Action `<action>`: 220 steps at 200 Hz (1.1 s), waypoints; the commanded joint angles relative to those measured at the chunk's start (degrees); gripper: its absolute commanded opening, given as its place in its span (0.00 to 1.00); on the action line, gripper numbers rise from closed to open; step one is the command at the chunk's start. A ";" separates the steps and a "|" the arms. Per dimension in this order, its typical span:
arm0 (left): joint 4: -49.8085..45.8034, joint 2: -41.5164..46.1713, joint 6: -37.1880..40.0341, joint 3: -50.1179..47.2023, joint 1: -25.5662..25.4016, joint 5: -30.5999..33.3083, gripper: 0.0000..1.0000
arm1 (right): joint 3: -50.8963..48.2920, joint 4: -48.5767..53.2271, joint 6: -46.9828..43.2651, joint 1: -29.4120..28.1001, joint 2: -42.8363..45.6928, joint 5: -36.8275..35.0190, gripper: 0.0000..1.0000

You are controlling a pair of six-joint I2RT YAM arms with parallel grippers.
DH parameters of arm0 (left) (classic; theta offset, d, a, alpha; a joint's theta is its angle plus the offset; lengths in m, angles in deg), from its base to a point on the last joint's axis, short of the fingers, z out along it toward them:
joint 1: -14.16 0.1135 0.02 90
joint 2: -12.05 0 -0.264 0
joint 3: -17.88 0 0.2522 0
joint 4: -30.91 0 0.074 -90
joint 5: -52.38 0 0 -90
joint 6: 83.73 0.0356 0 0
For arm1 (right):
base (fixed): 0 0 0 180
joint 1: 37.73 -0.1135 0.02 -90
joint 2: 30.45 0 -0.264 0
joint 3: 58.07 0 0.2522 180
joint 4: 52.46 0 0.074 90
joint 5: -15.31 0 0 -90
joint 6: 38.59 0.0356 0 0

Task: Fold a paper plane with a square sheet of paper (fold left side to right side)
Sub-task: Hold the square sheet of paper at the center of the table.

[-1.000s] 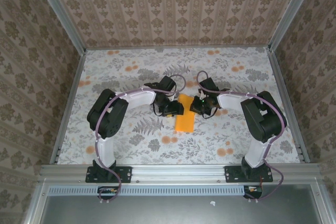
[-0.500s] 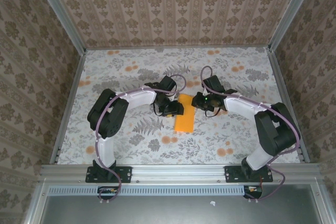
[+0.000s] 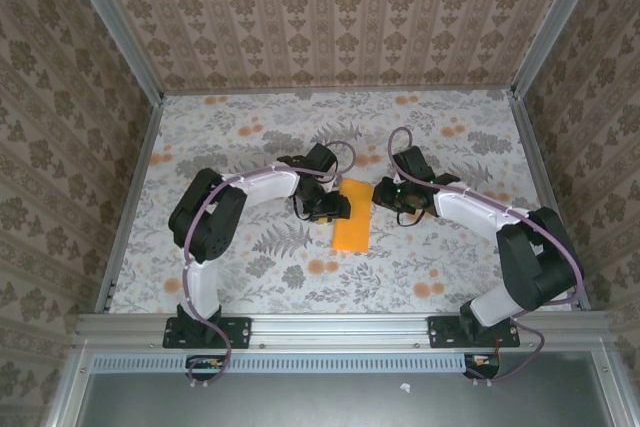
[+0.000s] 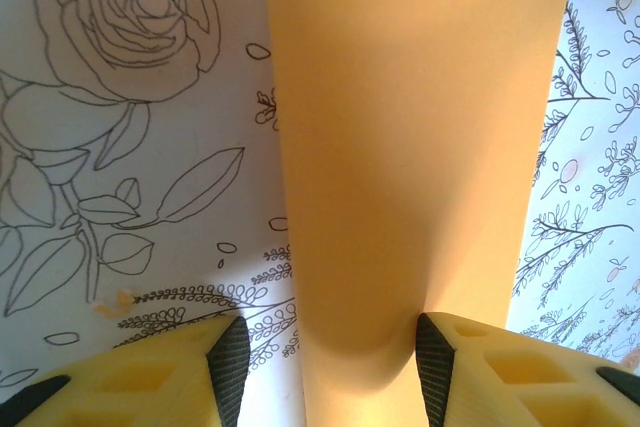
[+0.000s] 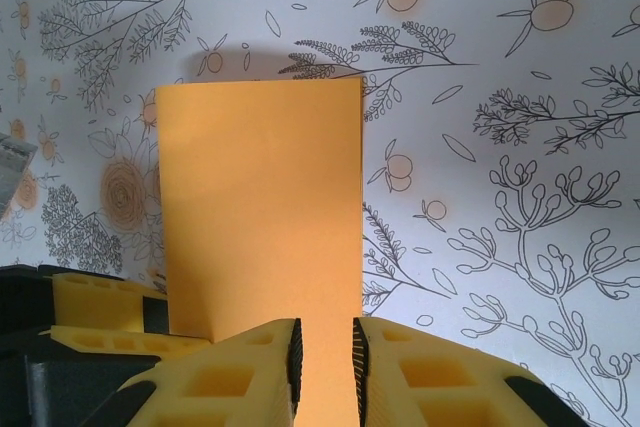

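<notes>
The square sheet of paper [image 3: 351, 223] lies on the flowered cloth as a plain orange upright rectangle, folded in half. My left gripper [image 3: 338, 207] is at its upper left edge and my right gripper [image 3: 381, 195] at its upper right edge. In the left wrist view the paper [image 4: 410, 127] runs under the left gripper [image 4: 325, 352], whose jaws stand well apart, the right pad [image 4: 432, 367] against the sheet. In the right wrist view the paper [image 5: 262, 207] lies flat ahead of the right gripper [image 5: 324, 352]. Its jaws are a narrow gap apart, with orange showing between them.
The grey-white cloth [image 3: 250, 137] with small orange flower prints covers the whole table. Patterned walls and metal rails [image 3: 130, 207] close it in on three sides. The left gripper's yellow fingers [image 5: 100, 302] sit close at the lower left in the right wrist view.
The right arm has stretched out, its elbow swinging right, and its gripper shifted slightly up and right at the paper's edge with its jaws parting a little. The left arm and paper stayed put.
</notes>
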 commanded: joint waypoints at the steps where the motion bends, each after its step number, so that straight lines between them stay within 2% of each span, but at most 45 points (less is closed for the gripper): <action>1: -0.55 -2.57 -0.15 0.99 -0.87 0.72 0.51 | -0.87 1.62 -0.74 0.38 1.55 -1.09 0.23; 57: -1.00 -2.64 0.12 1.15 -0.92 1.04 0.51 | -0.29 -0.02 -1.18 0.39 -0.59 3.39 0.22; 85: -1.04 -2.62 0.10 1.13 -1.01 1.22 0.51 | 0.99 -1.16 -1.09 0.18 -3.87 7.30 0.16; 124: -1.24 -2.65 0.12 1.06 -1.11 1.48 0.51 | 3.54 -1.84 -0.74 -0.73 -9.56 11.19 0.13; 220: -1.44 -2.34 0.21 1.19 -1.25 1.75 0.51 | 6.96 3.82 -0.21 -1.40 -17.00 10.11 0.13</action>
